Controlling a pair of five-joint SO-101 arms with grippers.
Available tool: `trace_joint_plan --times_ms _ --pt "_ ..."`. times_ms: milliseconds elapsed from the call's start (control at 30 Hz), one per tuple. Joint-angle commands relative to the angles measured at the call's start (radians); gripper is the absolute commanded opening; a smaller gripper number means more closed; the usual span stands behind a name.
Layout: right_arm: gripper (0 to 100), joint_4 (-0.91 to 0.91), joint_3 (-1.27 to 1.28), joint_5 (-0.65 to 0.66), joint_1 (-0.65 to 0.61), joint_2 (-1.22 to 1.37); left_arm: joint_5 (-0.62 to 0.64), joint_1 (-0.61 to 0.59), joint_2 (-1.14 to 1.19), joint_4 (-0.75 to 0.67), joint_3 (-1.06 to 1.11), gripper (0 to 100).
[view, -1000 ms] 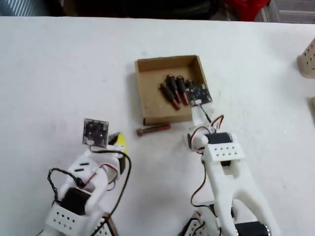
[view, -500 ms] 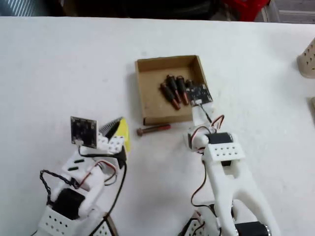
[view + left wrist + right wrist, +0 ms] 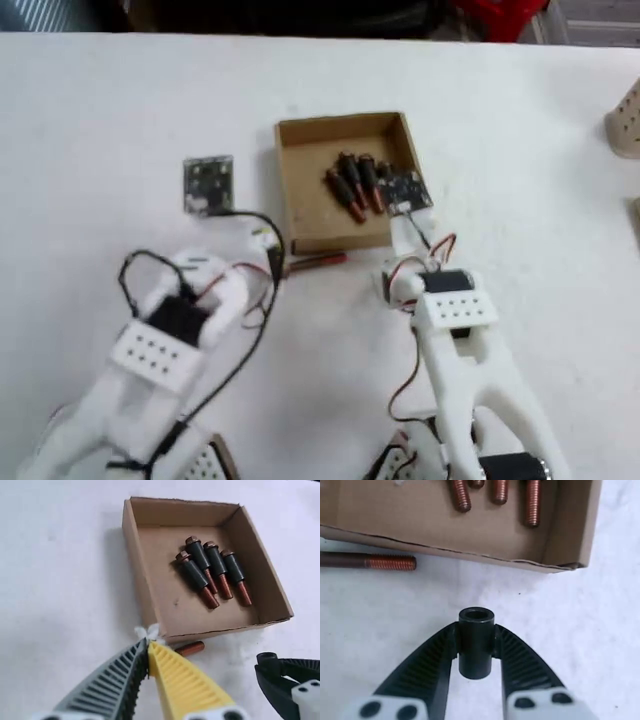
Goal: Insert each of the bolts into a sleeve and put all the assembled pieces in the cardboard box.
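Change: since the earlier frames my left arm had swung forward and in towards the box; my right arm had kept its place.
Left gripper: the grey and yellow jaws were pressed together with nothing between them, tips just beside the loose bolt.
Right gripper: the jaws were clamped on a short black tubular sleeve, its open bore facing the wrist camera.
Loose bolt: the long copper-coloured threaded bolt lay flat on the white table, outside the box and just beside its near wall.
Long axis: it ran along that wall, head end under my left tips, threaded end towards my right side, crosswise to the sleeve's bore.
Nearer arm: the left, by my judgement; the sleeve was near the threads but apart from them.
Shallow brown cardboard box: four sleeved bolts lay side by side inside.
Coming move: I judged my left jaws had to open over the head end and lift the bolt, so that threads and bore could be lined up.
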Motion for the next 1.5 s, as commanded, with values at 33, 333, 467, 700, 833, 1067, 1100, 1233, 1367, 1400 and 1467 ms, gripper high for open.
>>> trace_joint_plan --times_ms 33,333,467,700,833,1067,1100,1233,1367,1400,1467 --pt "1.6 -0.007 -0.009 -0.003 0.01 -0.042 0.075 0.03 0.177 -0.173 -0.038 2" --pt "1.6 0.016 -0.011 -0.002 0.031 -0.044 0.094 0.076 0.483 -0.491 -0.02 2" --pt "1.6 0.016 -0.011 -0.002 0.036 -0.044 0.094 0.076 0.581 -0.578 -0.023 2" --pt "1.6 0.016 -0.011 -0.002 0.035 -0.044 0.094 0.073 0.687 -0.591 -0.087 2" --pt "1.6 0.015 -0.011 -0.002 0.035 -0.045 0.092 0.077 0.667 -0.591 -0.071 2" --pt "1.6 0.013 -0.011 0.0 0.027 -0.045 0.092 0.111 0.263 -0.597 0.071 2" --pt "1.6 0.013 -0.011 0.0 0.027 -0.045 0.092 0.13 0.199 -0.592 0.101 2" --pt "1.6 0.013 -0.011 0.0 0.027 -0.045 0.087 0.213 0.03 -0.588 0.201 2" --pt "1.6 0.013 -0.011 0.0 0.027 -0.045 0.086 0.222 0.097 -0.516 0.167 2" --pt "1.6 0.013 -0.011 0.0 0.027 -0.045 0.084 0.219 0.137 -0.511 0.15 2" --pt "1.6 0.013 -0.011 0.0 0.03 -0.045 0.084 0.197 0.234 -0.514 0.109 2"
